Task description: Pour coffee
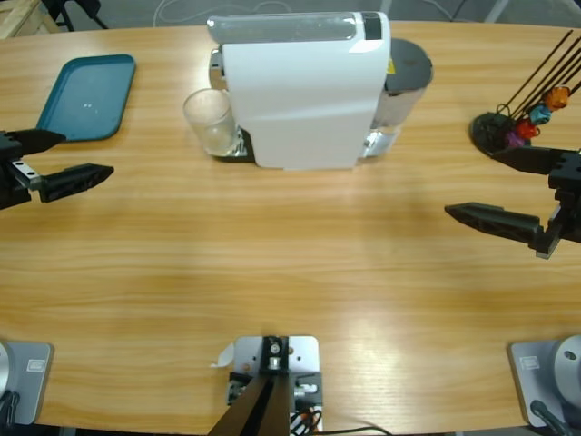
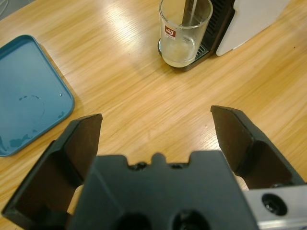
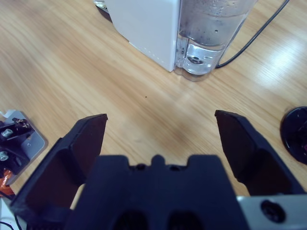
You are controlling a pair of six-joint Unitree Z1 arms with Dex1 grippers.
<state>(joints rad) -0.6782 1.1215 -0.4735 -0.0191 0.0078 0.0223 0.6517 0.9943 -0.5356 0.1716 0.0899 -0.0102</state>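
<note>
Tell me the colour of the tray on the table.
Teal blue. The tray shows best in the left wrist view, lying flat on the wood.

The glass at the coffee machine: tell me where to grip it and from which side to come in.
Grip the glass across its clear side wall, above its thick clear base. It stands upright on the drip tray against the coffee machine, so the machine side is blocked. The open left gripper already faces its free side, so coming in level from there looks best.
</note>
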